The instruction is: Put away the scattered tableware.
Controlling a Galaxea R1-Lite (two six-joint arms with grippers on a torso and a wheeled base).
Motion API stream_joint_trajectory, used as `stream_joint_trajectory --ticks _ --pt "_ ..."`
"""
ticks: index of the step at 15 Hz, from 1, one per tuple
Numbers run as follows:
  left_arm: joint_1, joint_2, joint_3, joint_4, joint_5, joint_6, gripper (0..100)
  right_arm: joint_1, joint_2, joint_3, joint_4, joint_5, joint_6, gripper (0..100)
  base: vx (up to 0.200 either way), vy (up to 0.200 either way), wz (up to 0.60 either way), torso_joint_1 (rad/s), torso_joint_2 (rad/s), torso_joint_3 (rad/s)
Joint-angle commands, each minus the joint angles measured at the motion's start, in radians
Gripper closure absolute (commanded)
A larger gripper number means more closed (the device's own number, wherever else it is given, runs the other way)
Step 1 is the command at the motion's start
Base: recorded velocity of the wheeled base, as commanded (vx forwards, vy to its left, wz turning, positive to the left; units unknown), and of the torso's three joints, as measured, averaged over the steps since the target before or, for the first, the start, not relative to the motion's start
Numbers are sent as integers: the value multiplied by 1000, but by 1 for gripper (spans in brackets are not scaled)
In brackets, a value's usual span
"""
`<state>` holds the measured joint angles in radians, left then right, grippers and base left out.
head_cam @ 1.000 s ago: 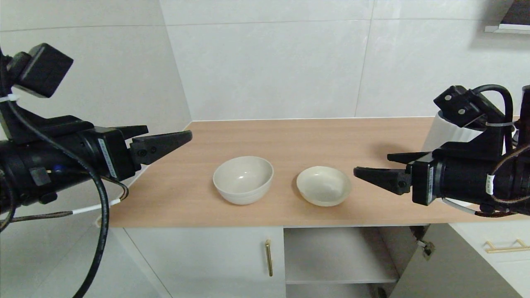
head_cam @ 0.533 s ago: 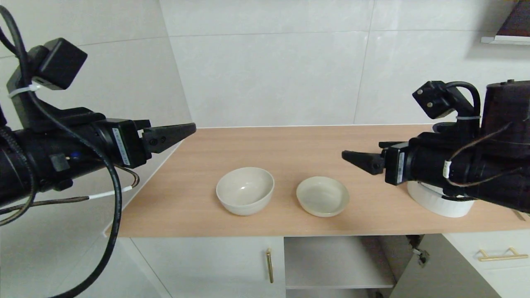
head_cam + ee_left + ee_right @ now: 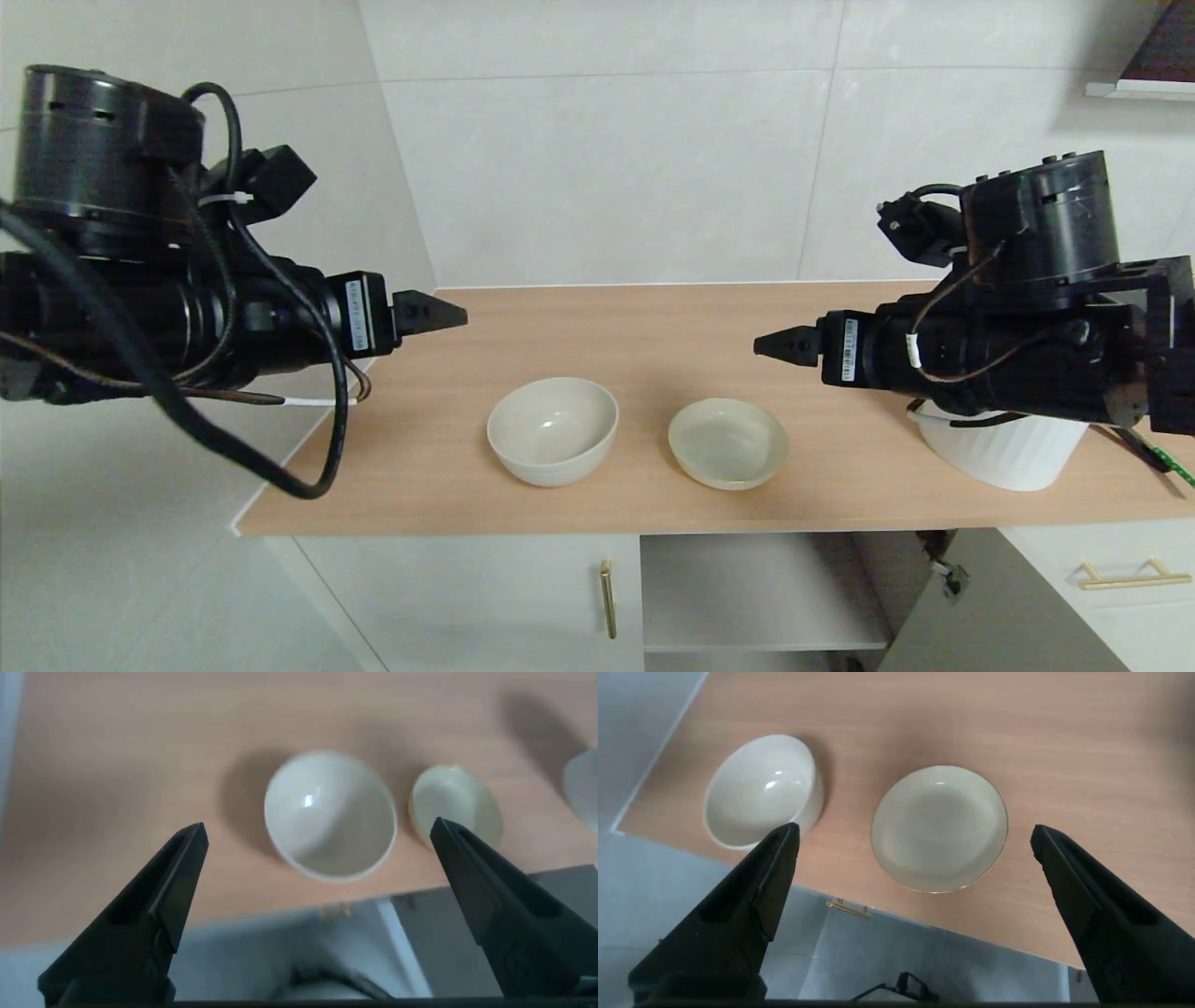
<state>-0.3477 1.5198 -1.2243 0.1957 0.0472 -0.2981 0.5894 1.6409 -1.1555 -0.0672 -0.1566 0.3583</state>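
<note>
Both arms swung inward, wrists rolled toward the bowls.
L gripper (image 3: 453, 317) & R gripper (image 3: 770, 345) wide open, empty; deep bowl (image 3: 552, 429) ahead of L, shallow bowl (image 3: 727, 441) ahead of R. Looks like pre-grasp.

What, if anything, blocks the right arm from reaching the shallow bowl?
Likely nothing, so yes: the right gripper hangs open well short of the shallow bowl, which sits uncovered and apart from the deeper bowl.

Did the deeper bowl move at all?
No. The deeper bowl stays beside the shallow bowl, just as near the countertop front edge.
</note>
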Motion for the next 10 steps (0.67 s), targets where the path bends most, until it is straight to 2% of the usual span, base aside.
stream_joint_trajectory --ticks 1,3,6,8,10 --pt "13 154 -110 102 0 -49 0 0 66 -26 37 -27 2 0 0 0 0 0 0 0" --pt "26 246 -132 106 2 -64 0 -2 99 -72 93 -40 27 0 0 0 0 0 0 0" --pt "44 353 -159 106 -1 -75 0 -8 112 -81 93 -43 36 0 0 0 0 0 0 0" --pt "44 410 -179 108 0 -101 0 -8 111 -81 93 -43 39 0 0 0 0 0 0 0" --pt "49 454 -193 110 2 -104 0 -8 111 -81 93 -58 39 0 0 0 0 0 0 0"
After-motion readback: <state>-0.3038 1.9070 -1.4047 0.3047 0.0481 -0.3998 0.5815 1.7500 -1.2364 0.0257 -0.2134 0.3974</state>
